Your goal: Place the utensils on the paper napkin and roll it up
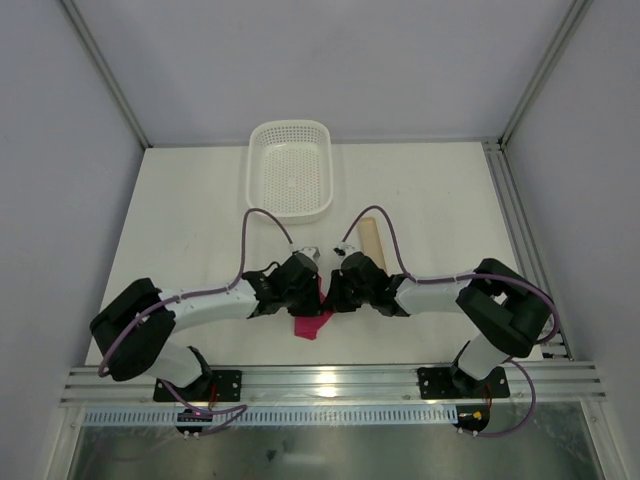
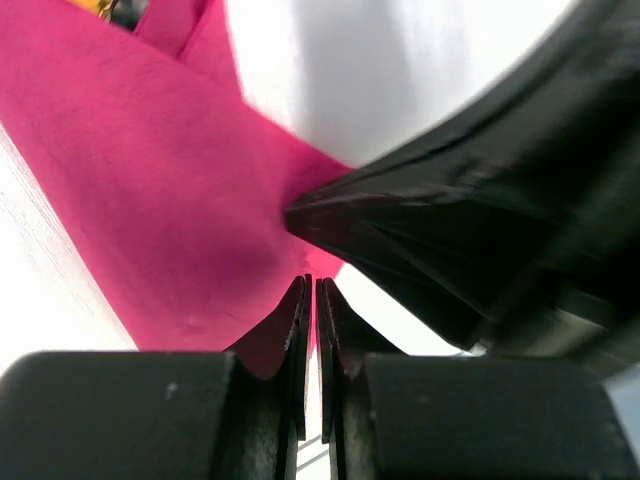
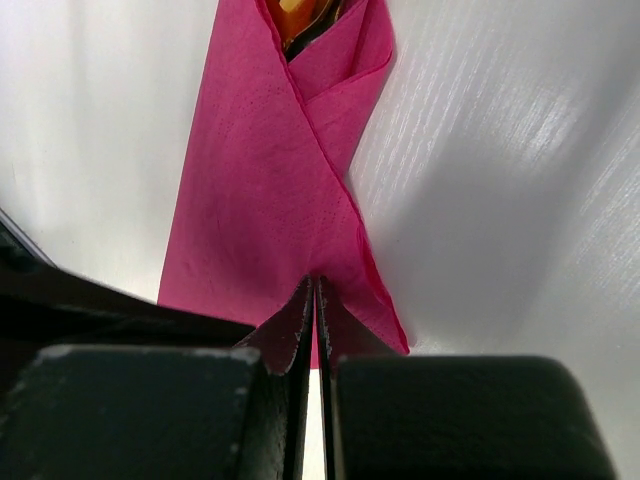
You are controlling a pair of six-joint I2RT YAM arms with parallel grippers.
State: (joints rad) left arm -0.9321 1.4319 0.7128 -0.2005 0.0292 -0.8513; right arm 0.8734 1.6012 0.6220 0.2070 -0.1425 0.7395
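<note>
Starting on your left: the left gripper [image 2: 311,285] is down low near the front-middle of the desk [image 1: 190,230]. Its jaws are squeezed to a thin slit with pink showing in the gap, so it's pinching the paper napkin [image 1: 312,318].

Further back and a little left of centre, the white basket [image 1: 290,168] sits against the far edge of the desk, well away from both grippers.

The napkin lies on the desk right between your two grippers. From the top camera you only get a crumpled magenta bit poking out toward the near edge below them.

The right wrist camera shows it much better. It's folded into a long narrow wrap, with one flap crossed over the other. The utensils [image 3: 300,18] are inside at the far end, where you can just make out a gold bit and something darker peeking from the opening. I can't tell how many pieces are in there.

The right gripper [image 3: 314,285] comes in nose to nose with the left one. Its jaws are clamped tight on the near end of the napkin.

Just behind it, the beige strip [image 1: 372,243] lies flat on the desk on its own.
</note>
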